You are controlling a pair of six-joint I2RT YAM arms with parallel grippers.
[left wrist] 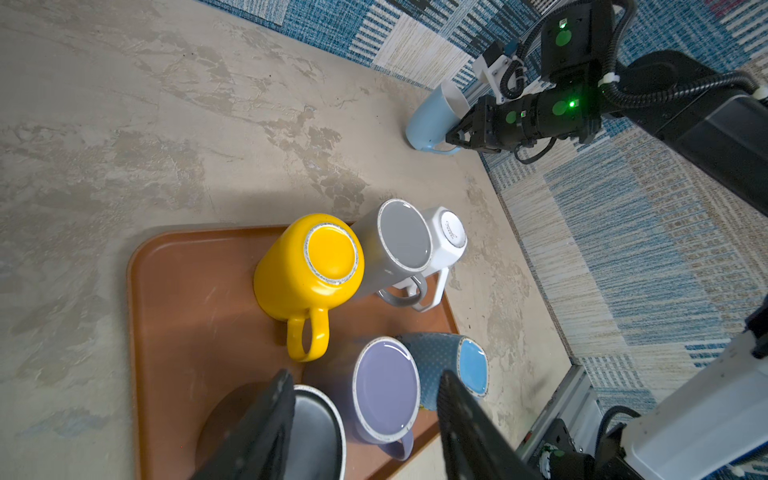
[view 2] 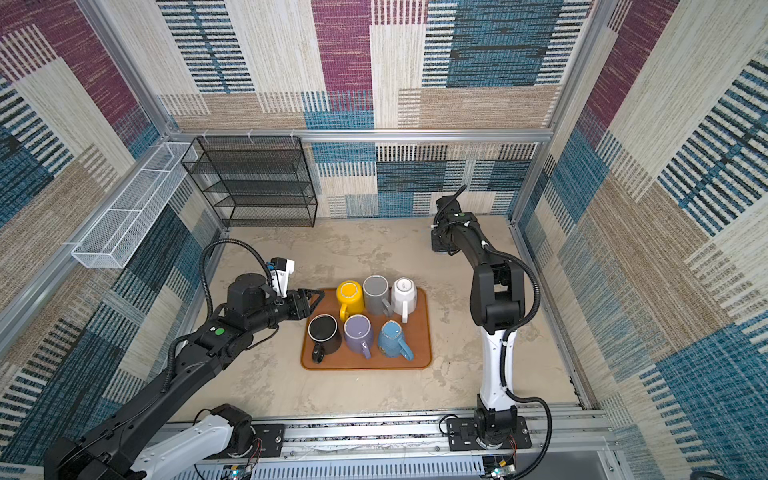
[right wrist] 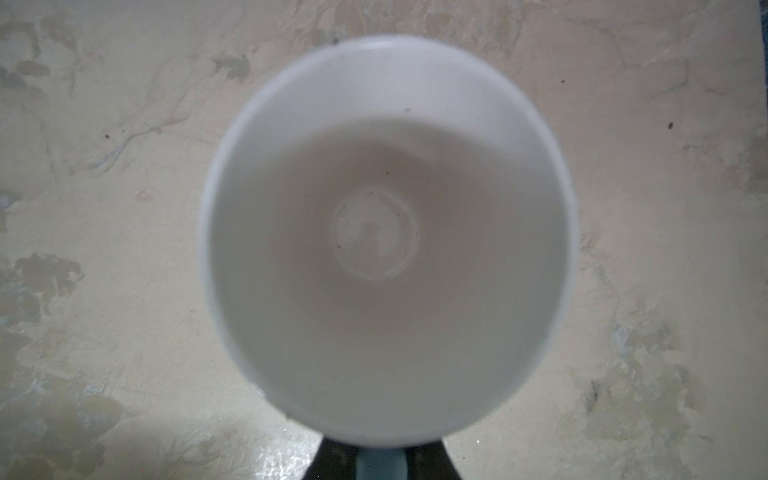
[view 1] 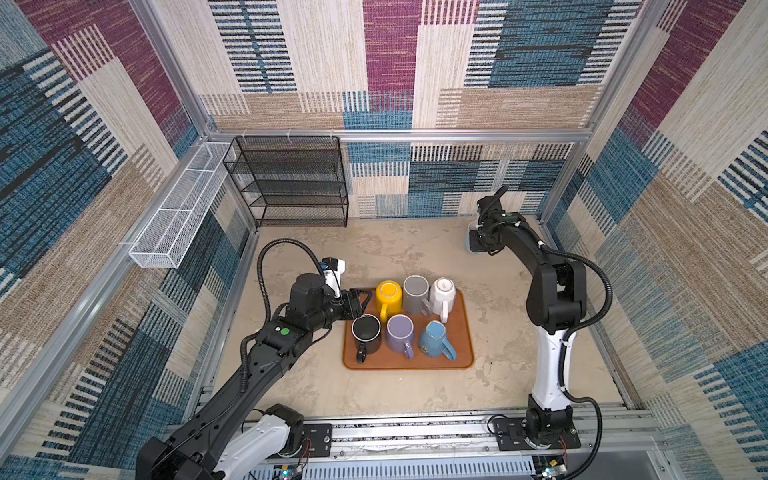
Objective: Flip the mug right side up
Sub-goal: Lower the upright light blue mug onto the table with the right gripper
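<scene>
Mouth-up pale-blue mug [right wrist: 386, 232], handle [right wrist: 382, 467] pinched in our closed right hand [left wrist: 452, 139], seems righted; next we release it; left hand [left wrist: 368, 376] gapes half-open, empty.

A robotics lab test cell is indicated. The space is boxed in by an alu-profile frame [view 1: 415, 135] hung w/ patterned fabric walls [view 1: 390, 54]. Left arm [view 1: 257, 365] & right arm [view 1: 550, 365] are bolted to a rail [view 1: 415, 432] at the front edge, w/ circuit boards [view 1: 550, 472] & wiring left exposed. Props are staged on a mottled tabletop [view 1: 395, 253], e.g. mugs [view 1: 388, 295] lined up on a tray [view 1: 463, 345], black mesh rack [view 1: 291, 183].
</scene>
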